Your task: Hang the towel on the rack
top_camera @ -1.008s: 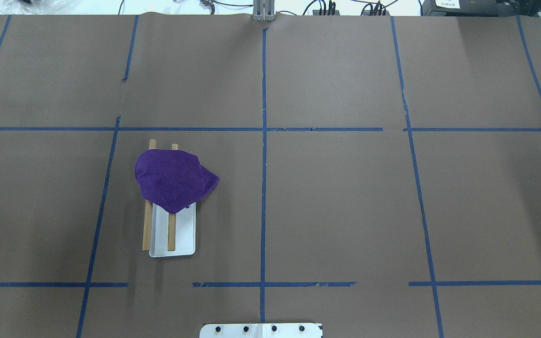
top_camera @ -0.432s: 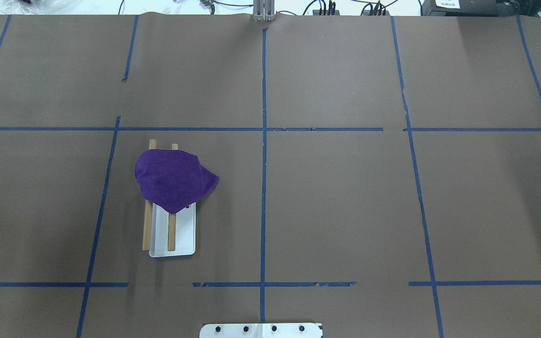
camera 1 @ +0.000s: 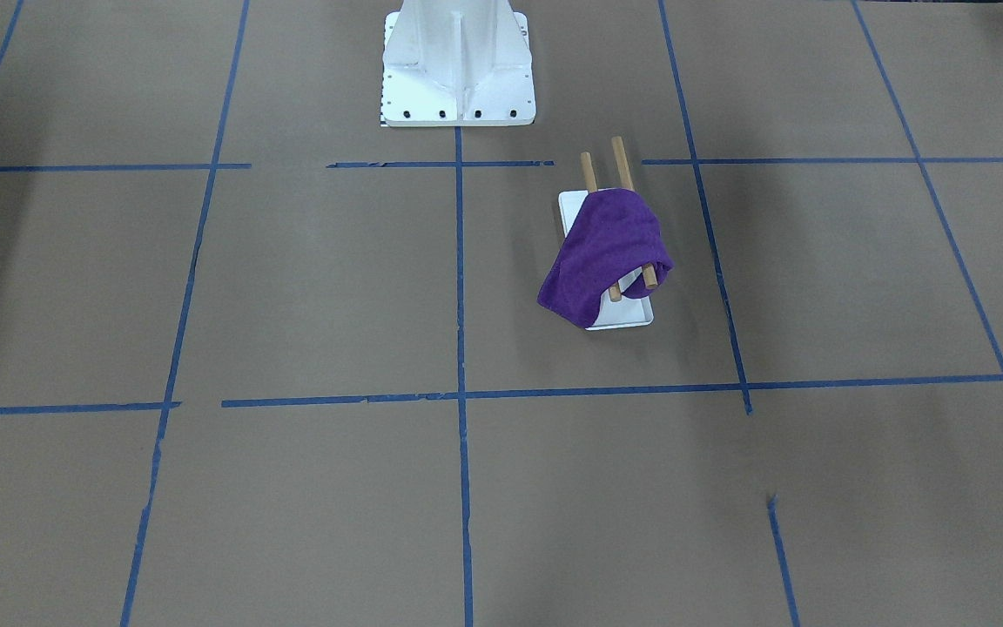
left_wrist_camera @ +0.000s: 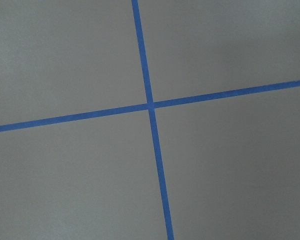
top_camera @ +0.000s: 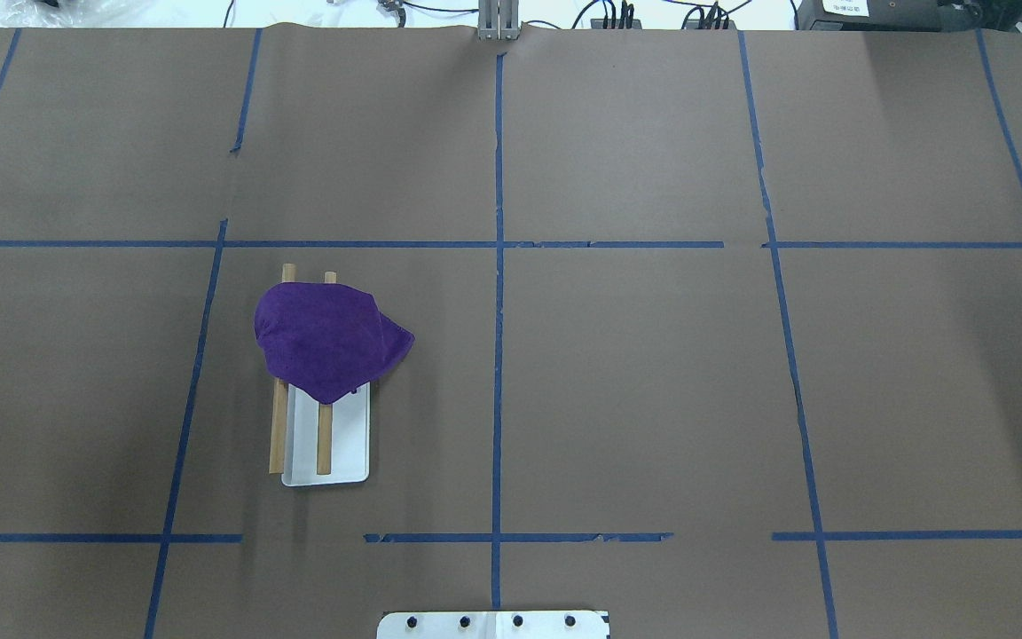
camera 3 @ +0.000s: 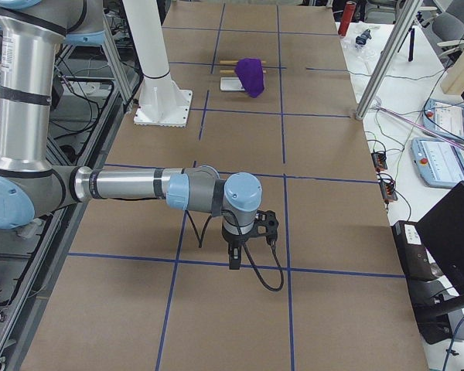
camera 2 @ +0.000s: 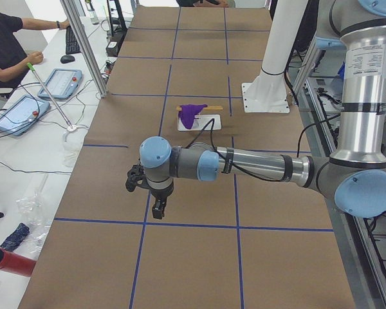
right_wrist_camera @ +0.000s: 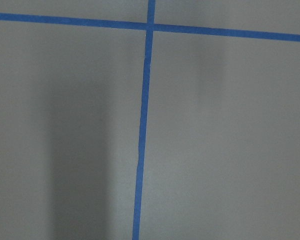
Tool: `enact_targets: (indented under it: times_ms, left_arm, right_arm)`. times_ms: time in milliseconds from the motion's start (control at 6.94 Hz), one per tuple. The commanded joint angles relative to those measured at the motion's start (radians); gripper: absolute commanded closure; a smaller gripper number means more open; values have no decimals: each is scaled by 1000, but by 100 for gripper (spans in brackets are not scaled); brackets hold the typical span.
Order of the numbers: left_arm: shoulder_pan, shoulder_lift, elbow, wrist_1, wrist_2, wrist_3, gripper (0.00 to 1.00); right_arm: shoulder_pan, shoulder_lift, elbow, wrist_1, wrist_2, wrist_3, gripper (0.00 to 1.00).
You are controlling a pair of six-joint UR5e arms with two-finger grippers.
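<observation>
The purple towel (top_camera: 325, 342) lies draped over the far half of the rack's two wooden rods (top_camera: 324, 437), one corner hanging off toward the table's middle. The rack's white base (top_camera: 349, 439) stands on the table's left half. In the front-facing view the towel (camera 1: 606, 252) hangs down over the rack base (camera 1: 628, 315). My left gripper (camera 2: 157, 209) shows only in the exterior left view, far from the rack, over the table's left end; I cannot tell whether it is open or closed. My right gripper (camera 3: 234, 259) shows only in the exterior right view, over the right end; I cannot tell whether it is open or closed.
The white bolted pedestal (camera 1: 458, 61) stands at the robot's side of the table. Blue tape lines (top_camera: 498, 266) cross the brown paper. An operator (camera 2: 6, 38) with tablets (camera 2: 58, 82) sits beyond the far edge. Both wrist views show only paper and tape.
</observation>
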Motion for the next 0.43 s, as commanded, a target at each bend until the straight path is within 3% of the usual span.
enact_targets:
  times_ms: [0,288]
  left_arm:
    - [0,-3,-2,0,1,1,0]
    - [-6,-5,-17,0,-1,1,0]
  right_arm:
    - [-16,5,-1,0,2,4,0]
    - [-25,5,-4,0,2,4,0]
